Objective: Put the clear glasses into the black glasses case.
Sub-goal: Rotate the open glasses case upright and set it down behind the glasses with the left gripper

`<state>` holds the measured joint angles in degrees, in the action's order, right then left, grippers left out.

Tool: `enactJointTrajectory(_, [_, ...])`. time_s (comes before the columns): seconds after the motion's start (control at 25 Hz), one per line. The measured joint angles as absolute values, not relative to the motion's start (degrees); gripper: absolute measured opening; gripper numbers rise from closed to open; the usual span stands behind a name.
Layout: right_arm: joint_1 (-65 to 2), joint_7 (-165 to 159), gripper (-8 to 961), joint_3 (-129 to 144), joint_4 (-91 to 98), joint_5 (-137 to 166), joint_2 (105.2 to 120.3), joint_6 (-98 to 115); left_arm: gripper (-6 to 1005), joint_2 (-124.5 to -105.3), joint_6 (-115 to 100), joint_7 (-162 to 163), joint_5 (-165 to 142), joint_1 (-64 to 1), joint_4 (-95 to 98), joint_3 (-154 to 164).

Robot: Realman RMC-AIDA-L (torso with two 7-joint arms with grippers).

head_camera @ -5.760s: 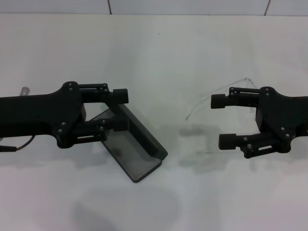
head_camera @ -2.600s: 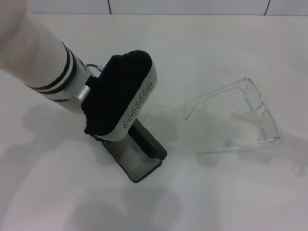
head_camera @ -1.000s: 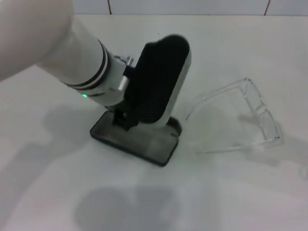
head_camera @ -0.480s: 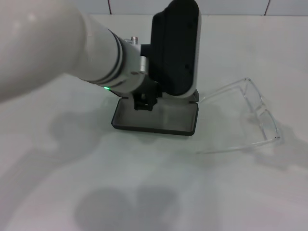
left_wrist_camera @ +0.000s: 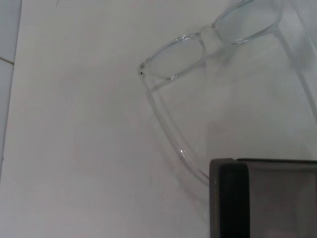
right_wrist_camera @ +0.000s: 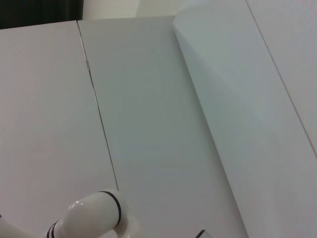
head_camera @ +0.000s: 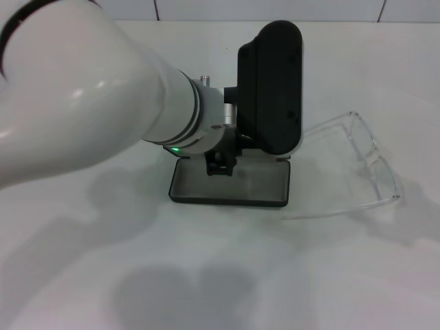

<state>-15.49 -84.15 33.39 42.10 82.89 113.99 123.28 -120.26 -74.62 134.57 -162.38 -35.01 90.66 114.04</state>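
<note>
Left gripper [head_camera: 218,163] sits low over the open black glasses case [head_camera: 230,185], seemingly steadying it; whether its fingers clamp anything, cannot tell. Clear glasses [head_camera: 357,168] lie on the table [head_camera: 206,275] just beside the case, not yet inside. Right gripper out of sight.

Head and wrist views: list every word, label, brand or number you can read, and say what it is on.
None can be read.
Case: open, grey lining up, no lettering visible.
Glasses: clear plastic, no marks visible.
Left arm: only black bands and a green light, no text.
Right wrist view: bare white panels, nothing written.
</note>
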Motion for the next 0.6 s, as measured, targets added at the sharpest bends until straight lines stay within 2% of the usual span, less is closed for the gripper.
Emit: enactJointTrajectory(0.6, [-15.3, -84.2, 869, 32.7, 42.2, 82.9, 113.99, 123.2, 201, -120.06, -72.4, 139.9, -162.4, -36.7, 87.5, 115.7])
